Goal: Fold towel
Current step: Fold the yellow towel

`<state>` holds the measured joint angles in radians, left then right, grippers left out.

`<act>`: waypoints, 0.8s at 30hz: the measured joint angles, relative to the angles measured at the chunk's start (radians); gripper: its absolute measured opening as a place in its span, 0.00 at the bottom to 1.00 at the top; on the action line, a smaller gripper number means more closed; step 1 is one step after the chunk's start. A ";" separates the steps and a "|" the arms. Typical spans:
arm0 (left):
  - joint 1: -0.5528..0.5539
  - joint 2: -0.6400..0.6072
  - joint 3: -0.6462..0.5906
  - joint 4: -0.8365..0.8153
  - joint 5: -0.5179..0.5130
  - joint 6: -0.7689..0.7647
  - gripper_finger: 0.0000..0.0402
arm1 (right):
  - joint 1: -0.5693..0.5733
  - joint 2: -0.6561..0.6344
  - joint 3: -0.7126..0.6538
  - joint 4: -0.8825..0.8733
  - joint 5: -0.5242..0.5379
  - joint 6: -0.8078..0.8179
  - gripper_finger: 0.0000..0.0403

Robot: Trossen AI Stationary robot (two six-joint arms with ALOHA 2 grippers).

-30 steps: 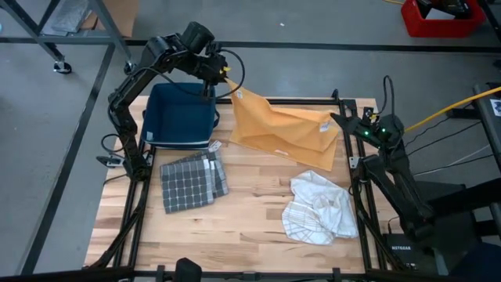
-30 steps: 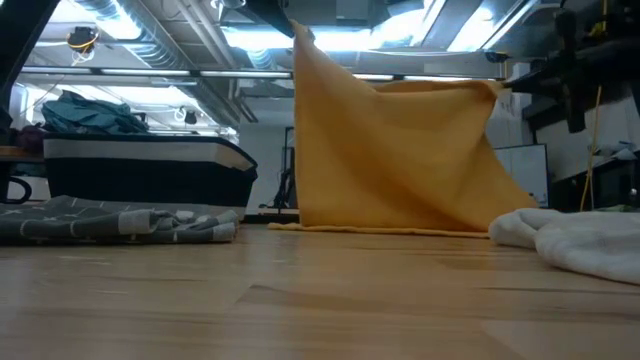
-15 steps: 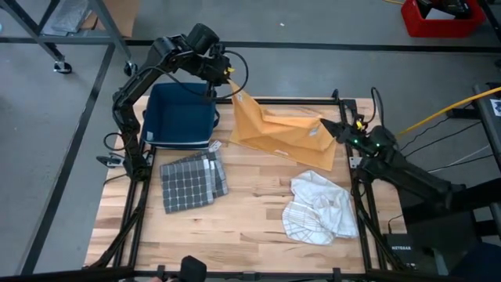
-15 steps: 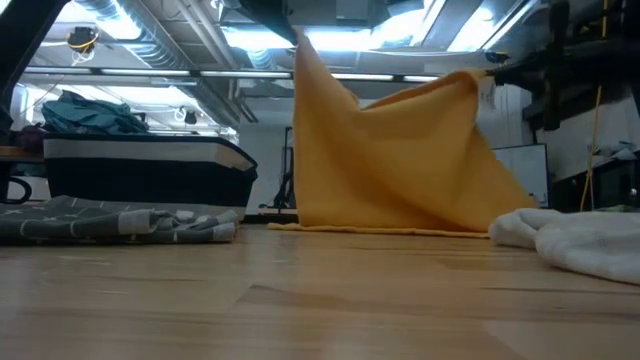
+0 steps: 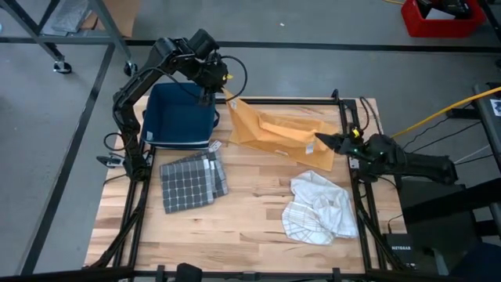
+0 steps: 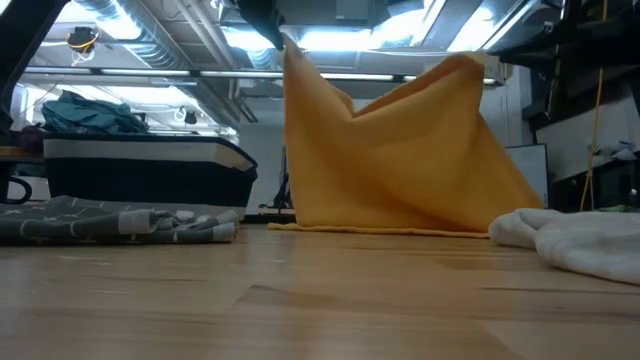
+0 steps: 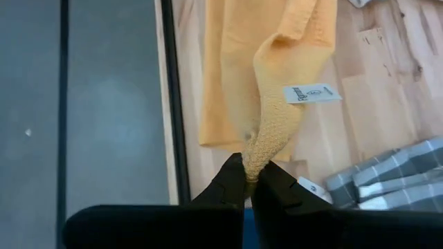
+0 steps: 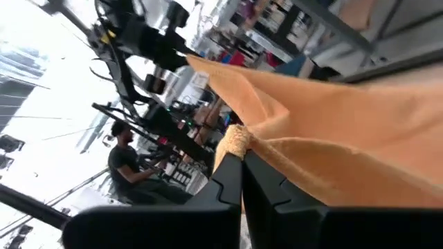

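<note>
Towel (image 5: 274,133) lifted | left gripper (image 5: 220,88) pinching corner | right gripper (image 5: 319,139) pinching corner

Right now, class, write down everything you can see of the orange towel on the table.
The orange towel looks like soft terry cloth, with a small white label. It lies at the table's far edge, beside the blue bin. The left end effector and right end effector each pinch a corner and hold it up, while its lower edge rests on the wooden table.
</note>
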<state>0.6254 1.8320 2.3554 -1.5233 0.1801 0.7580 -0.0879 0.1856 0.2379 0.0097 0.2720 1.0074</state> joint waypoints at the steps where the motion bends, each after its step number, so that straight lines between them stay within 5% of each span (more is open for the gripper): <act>1: 0.000 0.000 0.000 -0.008 0.000 -0.010 0.00 | 0.027 0.002 0.000 -0.017 0.021 0.016 0.01; 13: -0.005 -0.001 -0.024 -0.045 0.000 -0.054 0.00 | 0.355 0.172 0.022 -0.009 0.228 0.164 0.00; 24: 0.003 -0.001 -0.203 -0.005 0.000 0.014 0.00 | 0.658 0.369 0.186 -0.014 0.583 0.215 0.00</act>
<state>0.6289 1.8309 2.1521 -1.5281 0.1799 0.7716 0.5706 0.5543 0.4243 -0.0041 0.8554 1.2222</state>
